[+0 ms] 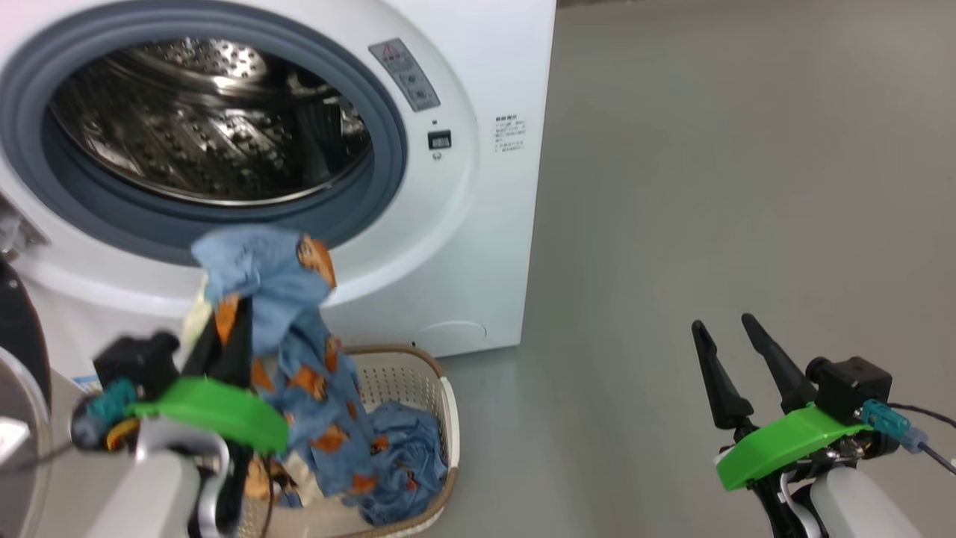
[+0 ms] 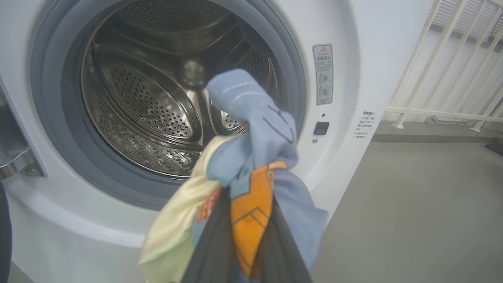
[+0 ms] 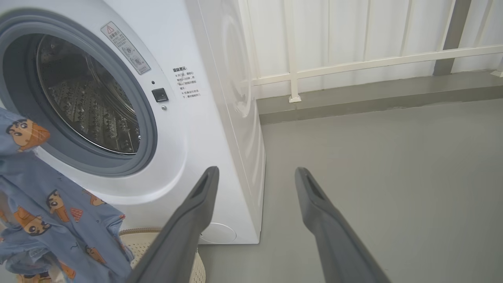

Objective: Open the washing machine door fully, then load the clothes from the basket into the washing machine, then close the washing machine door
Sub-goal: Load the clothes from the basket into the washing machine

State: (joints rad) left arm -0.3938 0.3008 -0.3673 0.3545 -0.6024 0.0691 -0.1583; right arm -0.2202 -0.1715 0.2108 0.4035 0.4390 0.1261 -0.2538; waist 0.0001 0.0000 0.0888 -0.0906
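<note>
The left pincer is clenched on a bunch of blue printed clothes, held up before the open mouth of the washing machine. Their ends trail into the basket below. The right pincer is released, above the floor, well apart.

A laundry corner: washing machine on grey floor beside white railing.

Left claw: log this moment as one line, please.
phase: loading | washing machine door open | left claw shut on clothes, held up before drum | more clothes in basket | right claw open, empty
</note>
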